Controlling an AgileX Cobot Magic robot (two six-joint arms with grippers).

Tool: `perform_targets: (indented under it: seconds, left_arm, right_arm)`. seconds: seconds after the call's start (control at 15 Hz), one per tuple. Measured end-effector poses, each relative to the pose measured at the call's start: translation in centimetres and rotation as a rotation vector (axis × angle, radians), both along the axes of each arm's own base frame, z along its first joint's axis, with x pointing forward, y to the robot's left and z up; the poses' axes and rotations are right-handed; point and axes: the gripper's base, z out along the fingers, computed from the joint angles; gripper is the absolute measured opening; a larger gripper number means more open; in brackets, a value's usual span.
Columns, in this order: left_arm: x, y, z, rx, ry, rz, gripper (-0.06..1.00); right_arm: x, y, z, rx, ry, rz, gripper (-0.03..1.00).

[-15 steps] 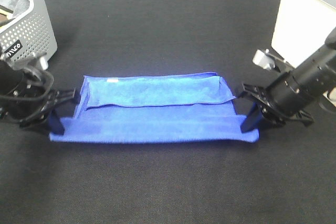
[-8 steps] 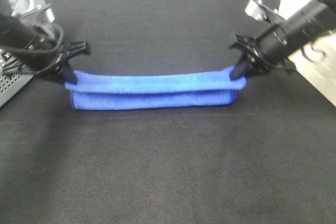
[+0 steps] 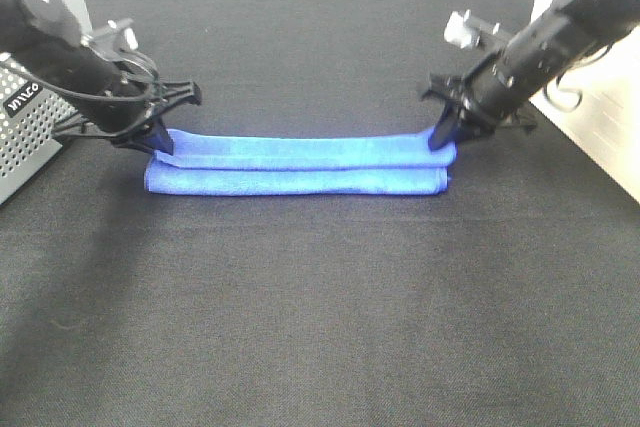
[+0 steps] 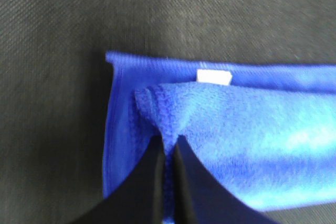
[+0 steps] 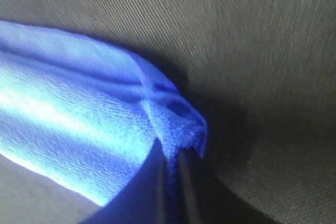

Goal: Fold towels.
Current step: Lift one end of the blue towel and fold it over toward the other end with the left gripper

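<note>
Comparing with a second ago, you see the near edge carried over: the blue towel (image 3: 300, 167) now lies as a narrow strip on the black tabletop (image 3: 320, 327), so this lengthwise fold is nearly complete. The left gripper (image 3: 163, 143) and right gripper (image 3: 441, 139) each clamp an end corner, fingers nearly touching.

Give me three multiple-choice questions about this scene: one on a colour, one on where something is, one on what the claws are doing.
1. What colour is the towel? A) red B) blue C) white
2. Where is the grey basket? A) far left B) far right C) on the towel
3. What are the left gripper and right gripper doing? A) hanging open B) each pinching a towel end C) lifting the basket

Answers: 1 B, it is blue in every view; 2 A, it sits at the exterior view's left edge; 3 B, both wrist views show them shut on cloth.
</note>
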Motion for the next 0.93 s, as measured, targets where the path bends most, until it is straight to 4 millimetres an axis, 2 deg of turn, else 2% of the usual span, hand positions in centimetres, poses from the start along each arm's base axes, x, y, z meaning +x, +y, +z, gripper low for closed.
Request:
perform_targets:
  seconds: [0.07,0.13,0.2,0.27,0.33,0.53,0.73,0.93]
  left_arm:
    - [0.0,0.0,-0.1,0.002,0.002,-0.004,0.22]
    - [0.0,0.0,-0.2,0.010,-0.002,-0.019,0.46]
    - [0.0,0.0,0.0,0.019,-0.009,-0.031,0.64]
    - [0.0,0.1,0.2,0.024,-0.017,-0.036,0.74]
    - [0.0,0.1,0.7,0.032,-0.029,-0.040,0.79]
    - [0.1,0.2,1.4,0.041,-0.044,-0.043,0.81]
    - [0.1,0.9,-0.4,0.039,0.021,-0.015,0.81]
    - [0.5,0.5,-2.3,0.003,0.064,-0.004,0.80]
  right_arm:
    - [-0.1,0.0,0.0,0.002,0.007,0.005,0.21]
    - [-0.1,0.0,0.0,0.001,0.013,0.007,0.39]
    - [-0.2,0.0,0.0,0.004,0.024,-0.003,0.65]
    - [-0.2,0.1,0.3,0.010,0.028,0.001,0.75]
    - [-0.2,0.1,0.9,0.015,0.025,0.006,0.79]
    - [-0.5,0.1,2.0,0.016,0.033,0.011,0.81]
    - [-0.7,0.0,2.3,0.002,0.047,0.014,0.82]
    - [-0.7,-0.1,2.2,-0.005,0.046,0.018,0.82]
